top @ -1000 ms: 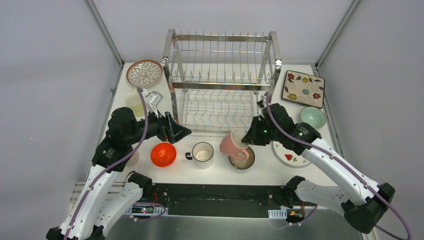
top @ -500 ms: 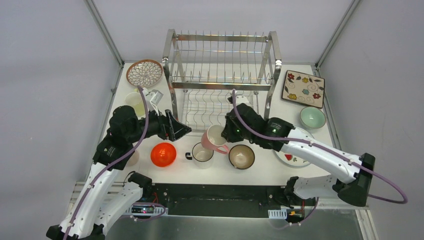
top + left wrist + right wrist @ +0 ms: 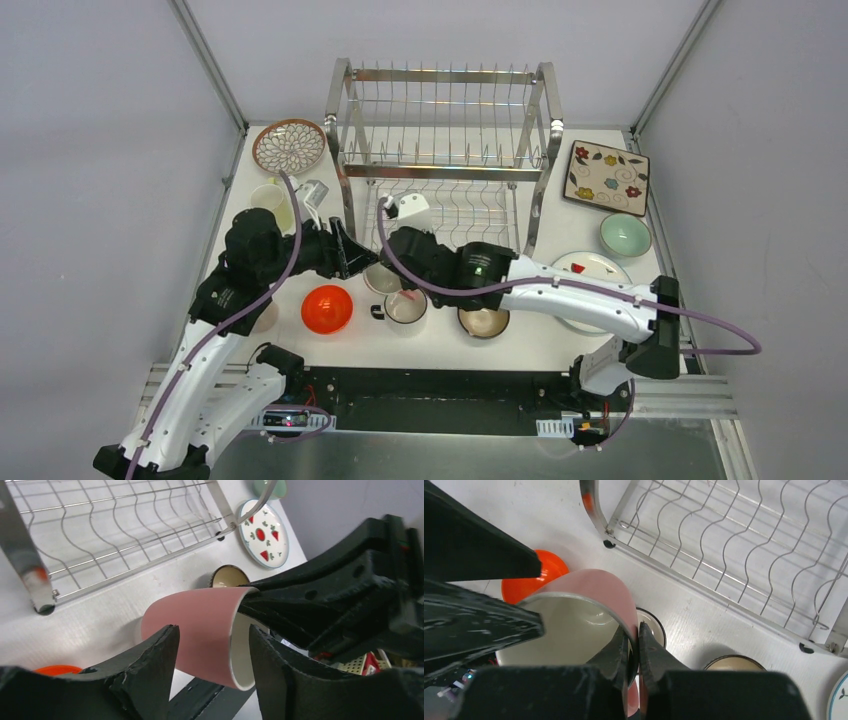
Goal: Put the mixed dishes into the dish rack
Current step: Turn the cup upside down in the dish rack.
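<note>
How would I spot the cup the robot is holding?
Find the shiny dish rack at the back of the table, then look by its front left post. There the right end effector pinches the rim of a pink cup tipped on its side. The white mug and orange bowl nearby sit on the table; only this is pink.

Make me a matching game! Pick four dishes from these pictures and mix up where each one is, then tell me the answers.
Dishes
1. pink cup
2. orange bowl
3. square flowery plate
4. round brown-rimmed plate

Places
A. on the table, left of the rack
B. on the table, right of the rack
C. off the table, its rim pinched by the right gripper
D. on the table, just left of the white mug

Pairs: 1-C, 2-D, 3-B, 4-A
</note>
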